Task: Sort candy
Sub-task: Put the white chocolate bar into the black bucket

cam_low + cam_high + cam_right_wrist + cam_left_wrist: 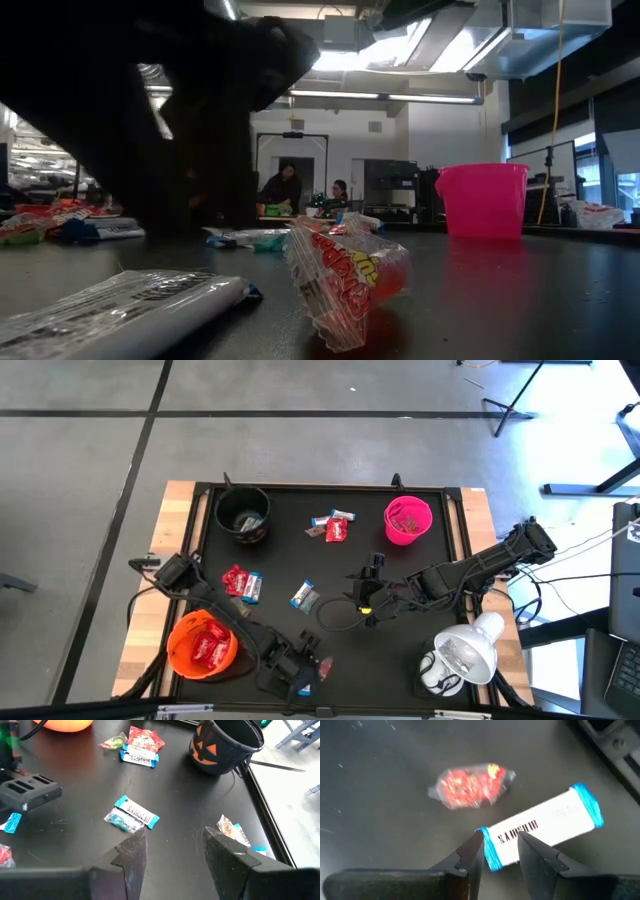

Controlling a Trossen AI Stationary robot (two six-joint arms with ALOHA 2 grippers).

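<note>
From above, the left hand (pixel 305 672) hangs low at the near edge of the black worktop (pixel 280 560), just beside the orange bowl (pixel 200 645); the right hand (pixel 368 595) waits mid-worktop, with candy (pixel 304 596) scattered near it.

At worktop level, a red candy (pixel 345 275) lies close, a pink bowl (pixel 483 200) behind, people in the room beyond.

The left wrist shows fingers (pixel 470 857) apart, straddling one end of the blue-and-white candy (pixel 540 827); the red one lies just ahead. Probably a grasp nearer the bar's middle would hold better.

The right wrist shows that hand's fingers (pixel 131 855) apart, empty, and a black bowl (pixel 225 742) farther ahead.
</note>
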